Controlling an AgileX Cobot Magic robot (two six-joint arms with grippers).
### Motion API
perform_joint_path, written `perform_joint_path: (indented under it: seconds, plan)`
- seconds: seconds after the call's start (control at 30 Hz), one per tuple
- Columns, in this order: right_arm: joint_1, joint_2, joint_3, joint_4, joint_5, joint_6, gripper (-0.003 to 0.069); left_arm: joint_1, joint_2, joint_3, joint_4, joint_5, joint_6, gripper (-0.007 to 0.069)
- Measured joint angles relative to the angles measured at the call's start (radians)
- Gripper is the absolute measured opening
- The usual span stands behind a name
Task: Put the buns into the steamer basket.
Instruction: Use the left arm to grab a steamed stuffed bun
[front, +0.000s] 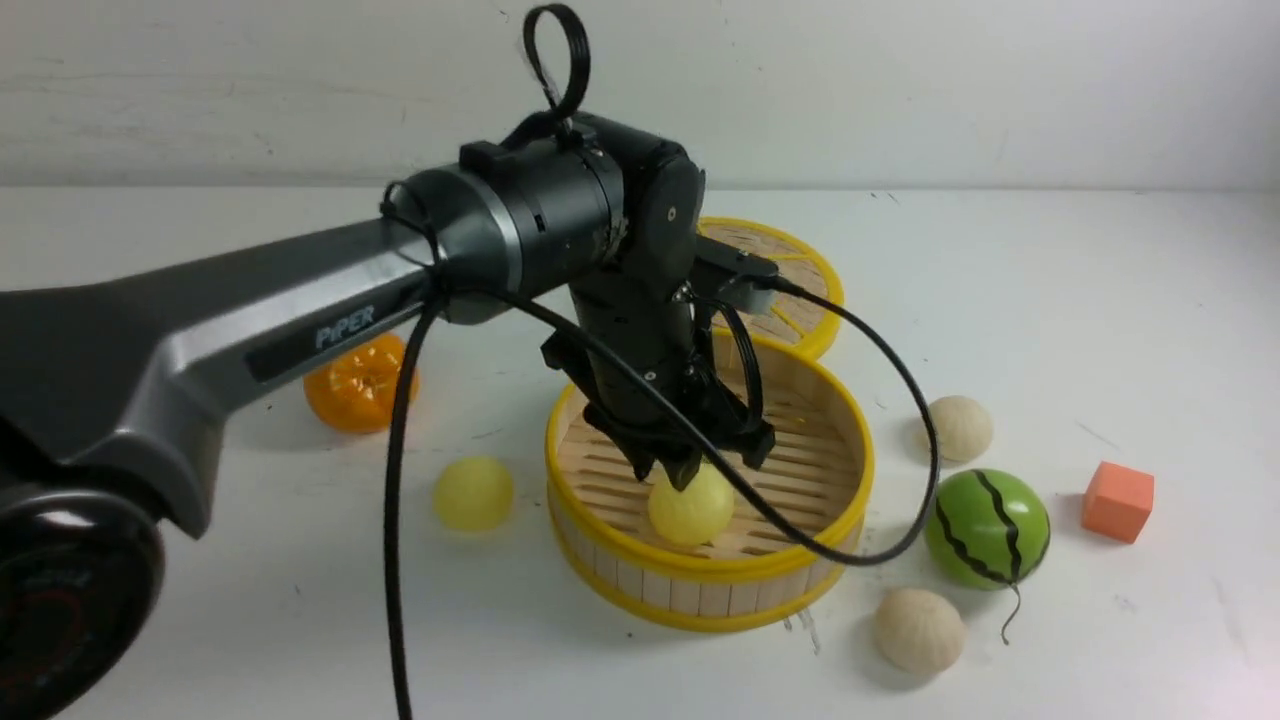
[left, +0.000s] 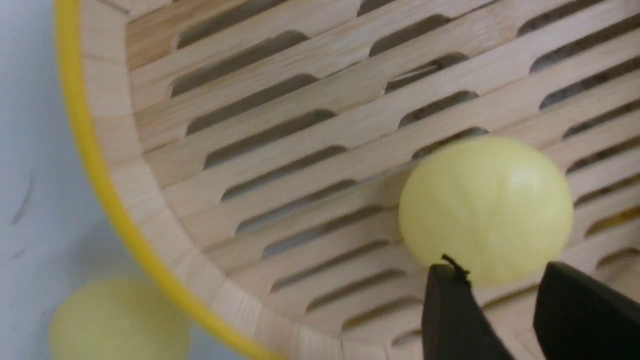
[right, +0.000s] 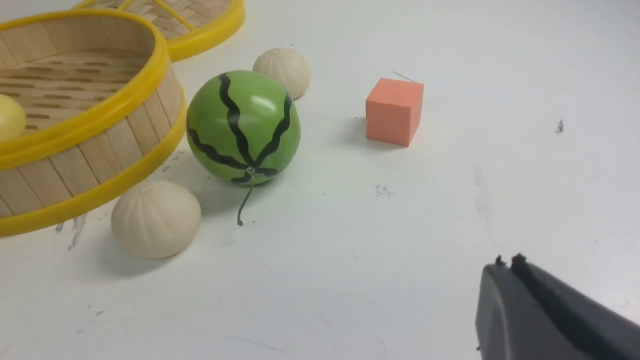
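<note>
Left claw, fingers parted, above smooth pale-yellow bun on slatted bamboo floor of round yellow-rimmed steamer basket. Second yellow bun on counter, left of basket. Two domed cream buns at right: near one, finely ridged; far one. Right claw closed, empty.

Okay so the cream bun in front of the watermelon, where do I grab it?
Grip the cream bun round its widest part, fingers on opposite flanks, coming from above. It's a plain dome without a handle, and the steamer basket and watermelon probably crowd a sideways approach.
</note>
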Motion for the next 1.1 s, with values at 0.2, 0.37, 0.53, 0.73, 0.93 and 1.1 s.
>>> perform_joint_path:
  seconds: [0.2,0.37,0.53,0.73,0.93,1.1]
  plan:
    - [0.000,0.000,0.000,0.000,0.000,0.000,0.0001,0.080,-0.177,0.017,0.051,0.130,-0.035,0.0262]
    - [0.000,0.000,0.000,0.000,0.000,0.000,0.0003,0.226,-0.188,0.136,0.032,0.105,-0.037,0.0147]
    - [0.000,0.000,0.000,0.000,0.000,0.000,0.0008,0.290,-0.168,0.270,-0.025,-0.039,0.004,0.0097]
    - [0.000,0.000,0.000,0.000,0.000,0.000,0.0011,0.291,-0.129,0.322,-0.065,-0.188,0.075,0.0160]
    - [0.000,0.000,0.000,0.000,0.000,0.000,0.0019,0.291,-0.065,0.325,-0.049,-0.245,0.076,0.0240]
    - [0.000,0.000,0.000,0.000,0.000,0.000,0.0022,0.291,-0.036,0.325,-0.042,-0.281,0.076,0.0244]
